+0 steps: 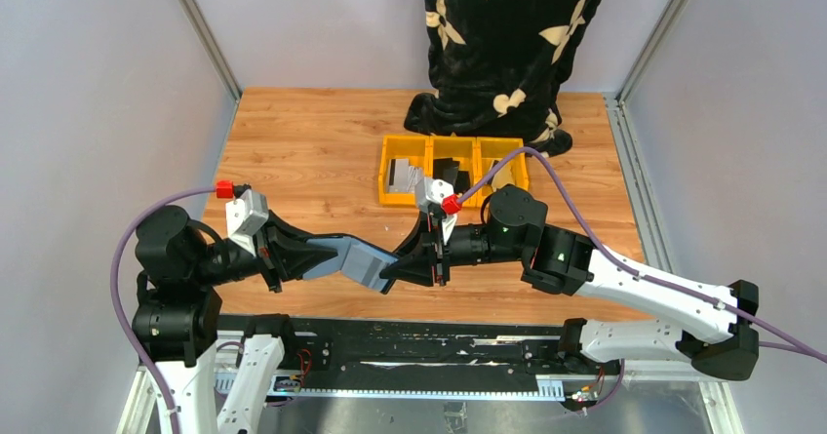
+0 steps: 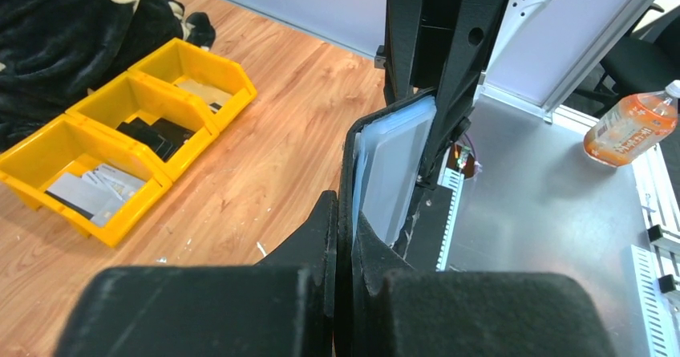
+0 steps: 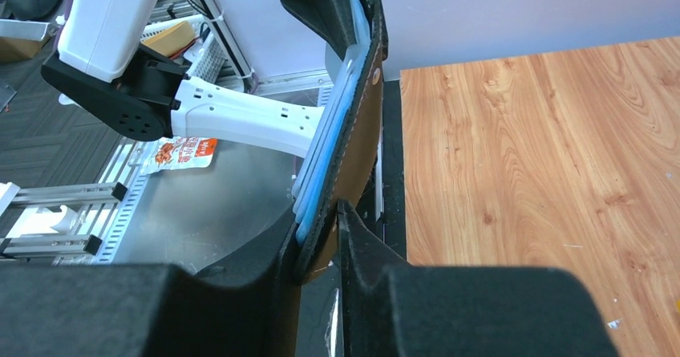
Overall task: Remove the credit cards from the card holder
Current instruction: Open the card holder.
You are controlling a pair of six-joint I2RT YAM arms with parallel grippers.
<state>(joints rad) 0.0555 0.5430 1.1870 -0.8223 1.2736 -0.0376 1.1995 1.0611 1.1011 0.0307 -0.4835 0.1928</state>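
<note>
The black card holder [image 1: 366,258] hangs in the air over the table's near edge, between both arms. Its grey-blue inner layers [image 2: 394,168] face the left wrist camera. My left gripper [image 1: 336,256] is shut on one end of it [image 2: 345,212], the black edge pinched between the fingers. My right gripper [image 1: 395,270] is still part open around the opposite end [image 3: 321,221], one finger by the pale blue layers [image 3: 325,172] and the other by the brown-black outer face [image 3: 357,132]. I cannot tell credit cards from sleeves among these layers.
Three yellow bins [image 1: 452,143] stand in a row at mid-table; the left one holds grey flat cards [image 2: 88,192], the middle one black items [image 2: 152,136]. A figure in a black patterned blanket [image 1: 502,44] stands at the far edge. A drink bottle [image 2: 633,128] lies beside the table.
</note>
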